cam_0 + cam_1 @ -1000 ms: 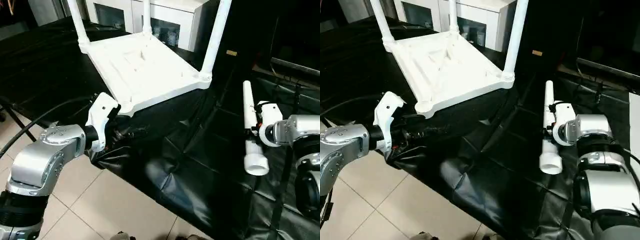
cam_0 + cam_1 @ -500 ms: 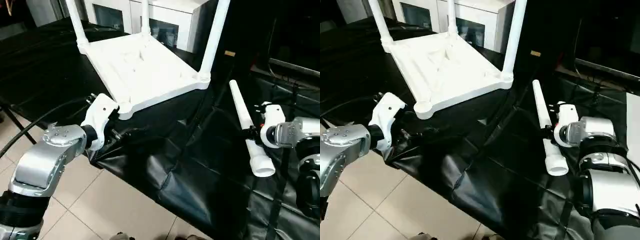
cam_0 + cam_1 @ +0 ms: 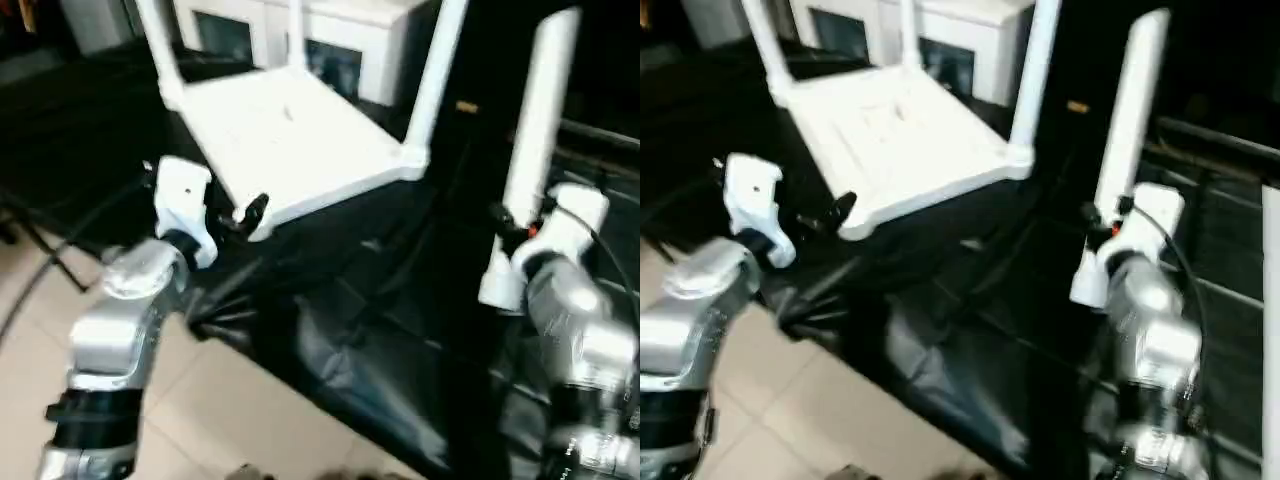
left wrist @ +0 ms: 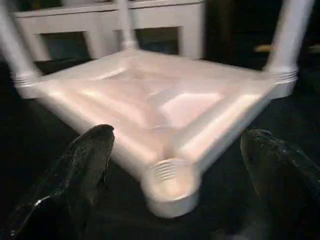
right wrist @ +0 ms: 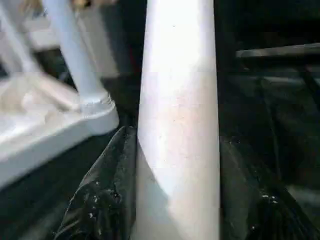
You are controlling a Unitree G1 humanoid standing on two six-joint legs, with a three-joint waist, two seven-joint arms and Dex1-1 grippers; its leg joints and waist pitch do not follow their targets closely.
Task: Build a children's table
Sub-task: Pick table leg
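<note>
The children's table top (image 3: 290,140) lies upside down on a black sheet, with three white legs (image 3: 432,70) standing up from its corners. The near corner socket (image 4: 170,187) is empty. My left gripper (image 3: 245,213) hovers just in front of that corner, open, with a black finger (image 4: 85,165) on each side of the socket and apart from it. Off to the right of the table, my right gripper (image 3: 510,228) is shut on the fourth leg (image 3: 535,120) near its wide end. That leg stands nearly upright, narrow end up, and black fingers (image 5: 107,195) flank it in the right wrist view.
A white cabinet (image 3: 340,40) with glass doors stands behind the table. The crumpled black sheet (image 3: 380,330) drapes over the front edge of the work surface. Tiled floor (image 3: 200,400) lies below at the left, and a black cable (image 3: 40,280) runs by my left arm.
My right arm has swung the leg from a low slant up to nearly upright. My left gripper has risen to the table's near corner and opened wider. The camera has shifted too.
</note>
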